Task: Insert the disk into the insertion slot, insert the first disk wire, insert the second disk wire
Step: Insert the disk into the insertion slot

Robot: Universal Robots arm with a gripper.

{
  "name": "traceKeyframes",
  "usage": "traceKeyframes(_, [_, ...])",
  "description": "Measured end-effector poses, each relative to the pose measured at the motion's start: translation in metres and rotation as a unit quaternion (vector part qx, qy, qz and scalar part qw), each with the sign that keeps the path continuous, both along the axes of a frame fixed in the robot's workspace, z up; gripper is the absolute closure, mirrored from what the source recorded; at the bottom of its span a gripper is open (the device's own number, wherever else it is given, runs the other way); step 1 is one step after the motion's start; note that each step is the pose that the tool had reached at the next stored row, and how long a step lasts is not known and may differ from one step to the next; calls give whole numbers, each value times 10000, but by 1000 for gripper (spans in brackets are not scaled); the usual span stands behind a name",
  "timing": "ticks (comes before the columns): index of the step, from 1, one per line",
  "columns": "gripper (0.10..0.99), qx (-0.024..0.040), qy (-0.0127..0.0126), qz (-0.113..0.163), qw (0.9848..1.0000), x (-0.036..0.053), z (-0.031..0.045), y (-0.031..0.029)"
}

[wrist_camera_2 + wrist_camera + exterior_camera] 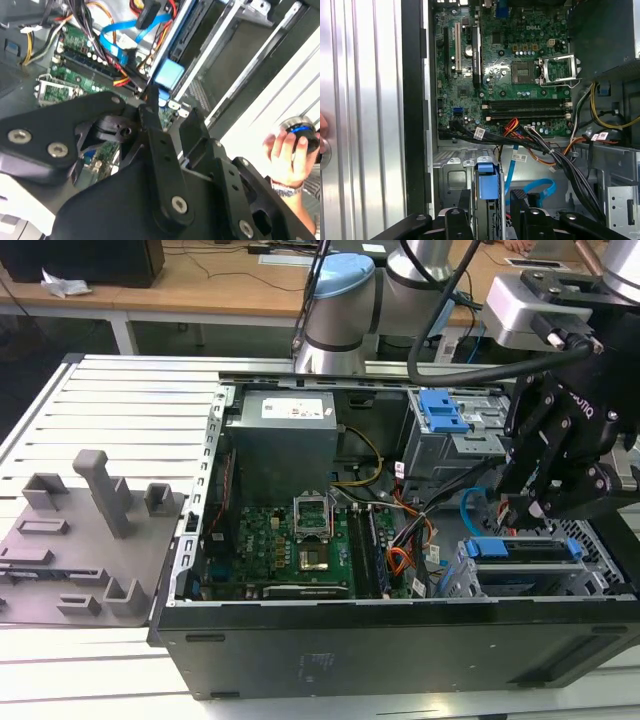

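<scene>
Exterior view, left to right. Past the motherboard (285,540), the second disk wire (468,502) stands up in a loose loop. It is thin, flat, limp and light, and I judge it kinks easily, so it is best held at its plug end rather than mid-ribbon. Just beside it the gripper (527,512) hangs over the tab end of the disk (525,548). In the first wrist view its fingers (458,220) are spread apart around the blue tab, with nothing pinched that I can see. The disk stands on edge inside the insertion slot (598,545), at the case's corner. Its long axis runs left-right across the exterior view, tab end toward the motherboard. Judgement: rigid, dense, shock-sensitive. Grip it by the blue carrier rails, never the label face.
</scene>
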State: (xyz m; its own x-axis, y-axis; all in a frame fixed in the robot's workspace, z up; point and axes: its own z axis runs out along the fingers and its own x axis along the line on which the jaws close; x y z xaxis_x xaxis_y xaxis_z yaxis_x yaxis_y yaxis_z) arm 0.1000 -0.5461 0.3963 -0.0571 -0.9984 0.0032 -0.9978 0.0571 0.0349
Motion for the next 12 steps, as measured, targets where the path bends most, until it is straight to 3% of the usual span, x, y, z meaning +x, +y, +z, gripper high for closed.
traceKeyframes(3, [659,-1,0,0,10000,0,-1,0])
traceKeyframes(4, [725,-1,0,0,10000,0,-1,0])
traceKeyframes(5, [725,-1,0,-1,10000,0,-2,0])
traceKeyframes(9, [969,0,0,0,10000,0,-3,0])
traceKeyframes(12, [980,-1,0,0,10000,0,-5,0])
